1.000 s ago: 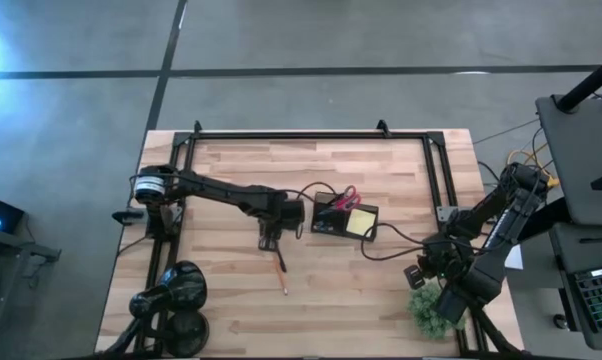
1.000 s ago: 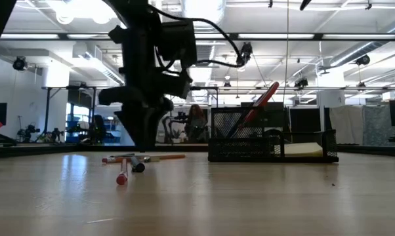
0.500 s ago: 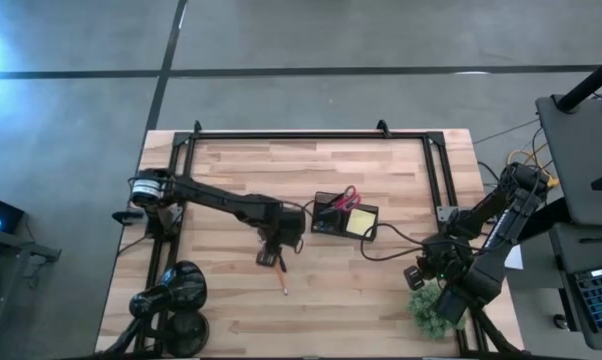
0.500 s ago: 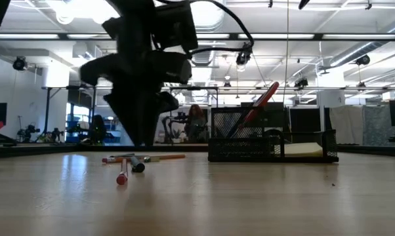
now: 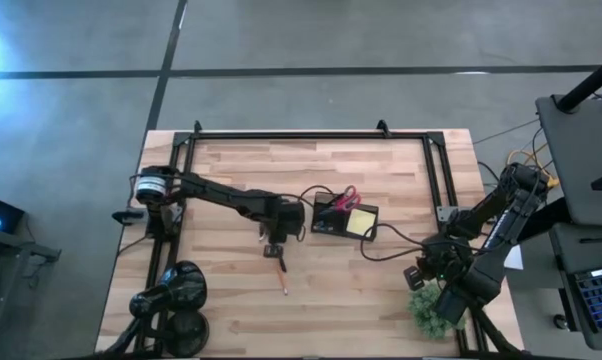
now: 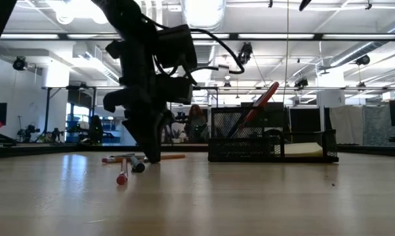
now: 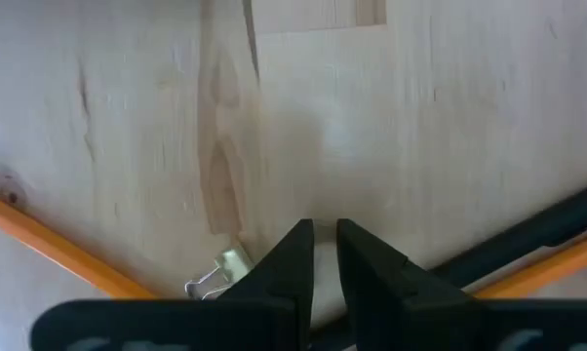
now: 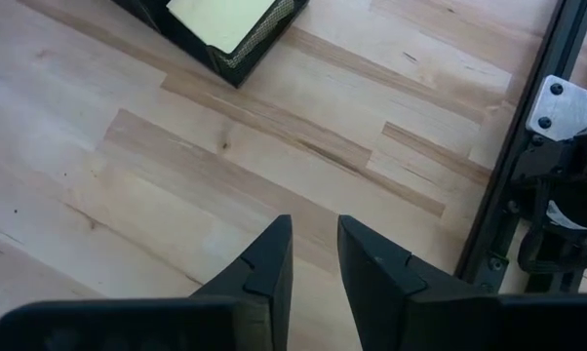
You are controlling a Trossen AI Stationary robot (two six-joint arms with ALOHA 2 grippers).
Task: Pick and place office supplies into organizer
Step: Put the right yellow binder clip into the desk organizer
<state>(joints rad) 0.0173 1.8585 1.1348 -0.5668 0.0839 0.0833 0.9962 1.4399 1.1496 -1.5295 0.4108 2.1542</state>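
Since a moment ago, my left jaws [image 7: 320, 255] have dropped to the worktop [image 5: 381, 290] and narrowed to a slit among the pencils [image 6: 159, 157]; whether they grip anything, I cannot tell. Organizer [image 5: 333, 222] sits just beside. Right jaws [image 8: 313, 255] wait slightly parted, holding nothing.

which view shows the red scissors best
The low view: the scissors stand tilted in the organizer, red handle raised above its rim. The high view shows the red handle loops, but small. Neither wrist view shows them.

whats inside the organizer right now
The organizer holds red-handled scissors sticking up and a yellow note pad. Its mesh walls hide anything lower down.
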